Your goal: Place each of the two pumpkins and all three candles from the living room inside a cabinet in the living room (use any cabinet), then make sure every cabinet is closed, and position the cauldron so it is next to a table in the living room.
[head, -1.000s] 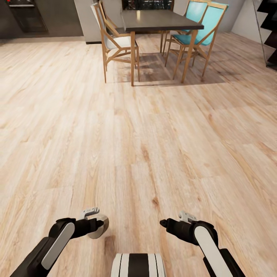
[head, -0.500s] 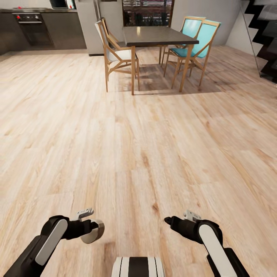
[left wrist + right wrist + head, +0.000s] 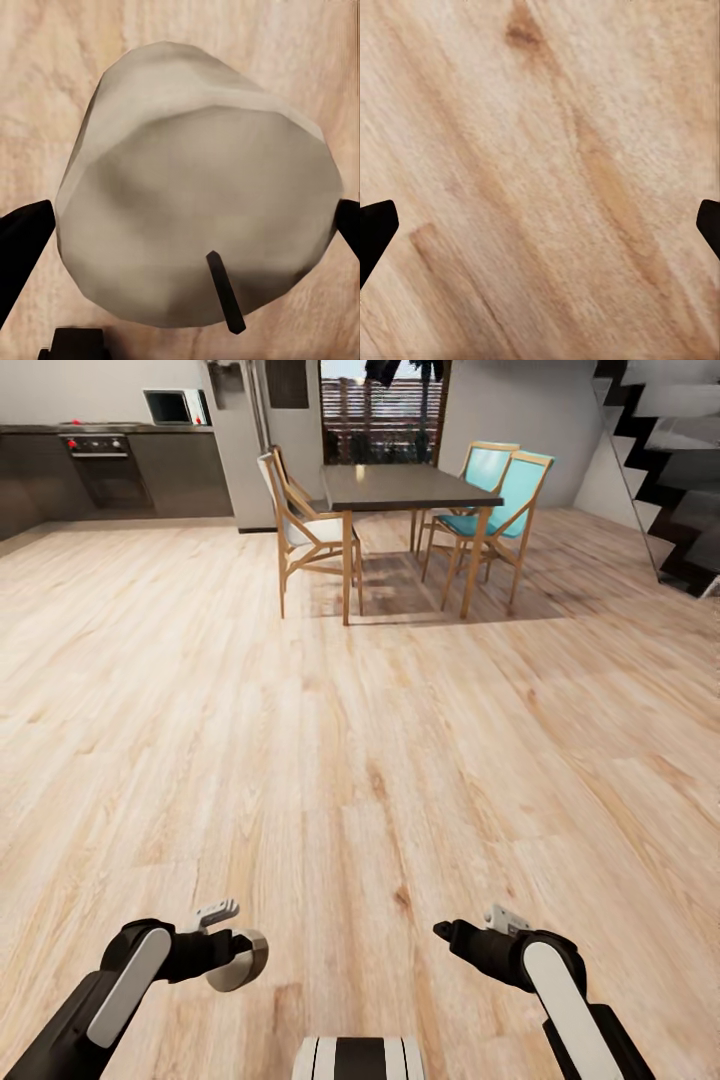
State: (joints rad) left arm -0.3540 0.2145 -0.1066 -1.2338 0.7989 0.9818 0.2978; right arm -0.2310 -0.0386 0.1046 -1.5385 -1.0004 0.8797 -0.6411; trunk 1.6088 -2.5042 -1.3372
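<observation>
Wood plank floor (image 3: 360,740) is taking up most of the head view. One dark dining table (image 3: 405,486) is standing far ahead, with four chairs around it: two with white seats (image 3: 300,525) on its left, two teal (image 3: 495,500) on its right. One staircase (image 3: 670,450) is rising at far right; one oven (image 3: 98,460) is sitting in the kitchen units at far left.

One candle (image 3: 195,217), pale beige-grey and stubby, is sitting in the left pincer (image 3: 240,958), low over the floor at the robot's left front. Fingers are closing on its two sides; its axis is running along the fingers, wick end facing the wrist camera.

Right pincer (image 3: 540,225) is hanging spread wide, empty, over bare floor.
</observation>
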